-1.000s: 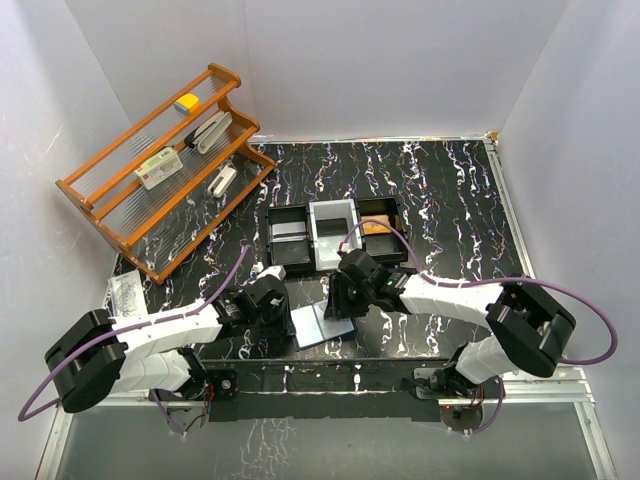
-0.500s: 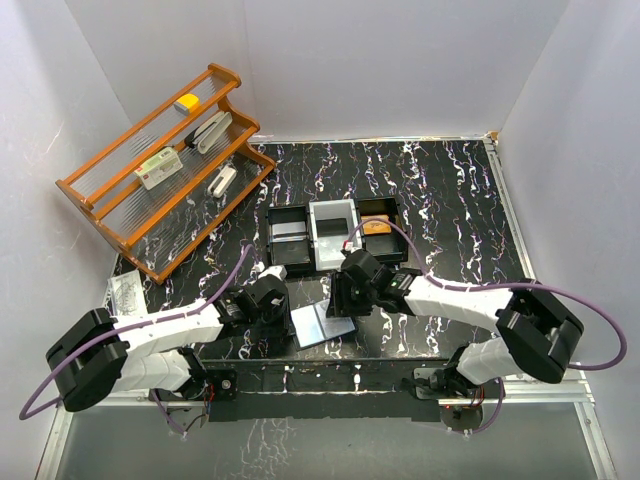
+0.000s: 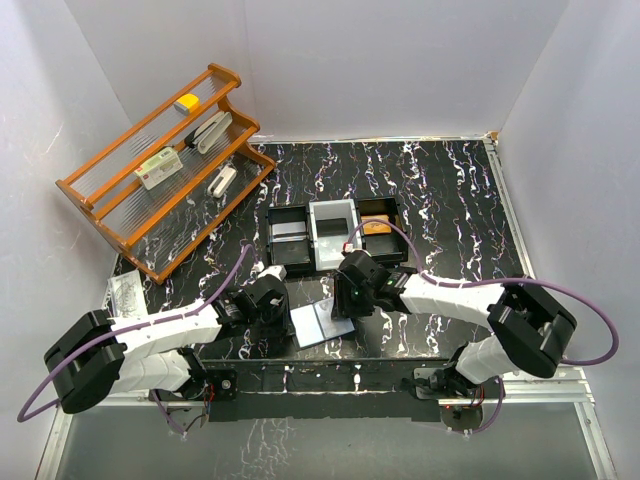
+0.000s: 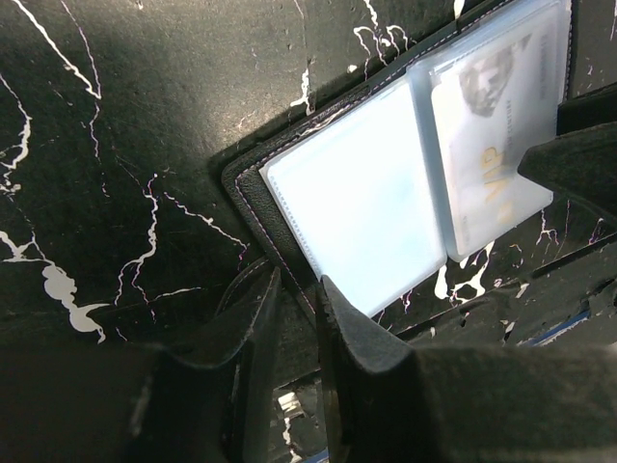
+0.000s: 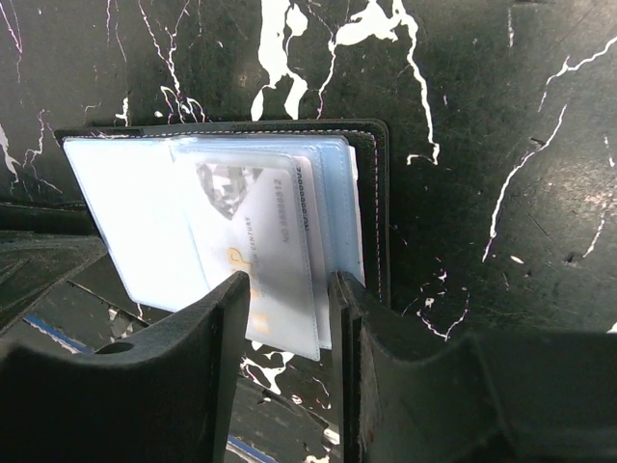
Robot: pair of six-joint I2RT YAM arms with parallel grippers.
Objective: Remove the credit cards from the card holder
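Note:
The card holder [image 3: 318, 323] lies open on the black marbled table, with its light blue-grey inside facing up. My left gripper [image 4: 297, 289] is slightly open at the black left edge of the card holder [image 4: 357, 203]. A credit card [image 5: 255, 241], pale with gold lettering, sits in a clear pocket on the holder's right half. My right gripper [image 5: 289, 294] stands open over the near end of that pocket, one finger on either side. In the top view it [image 3: 341, 302] hovers at the holder's right side.
The black three-compartment tray [image 3: 272, 240] stands just behind the holder, with an orange-brown item [image 3: 378, 227] in its right compartment. A wooden rack [image 3: 165, 170] holding small items fills the back left. A clear packet [image 3: 125, 290] lies at the left table edge.
The right wrist shifted a little over the holder and came back. The left gripper and the card holder have stayed put.

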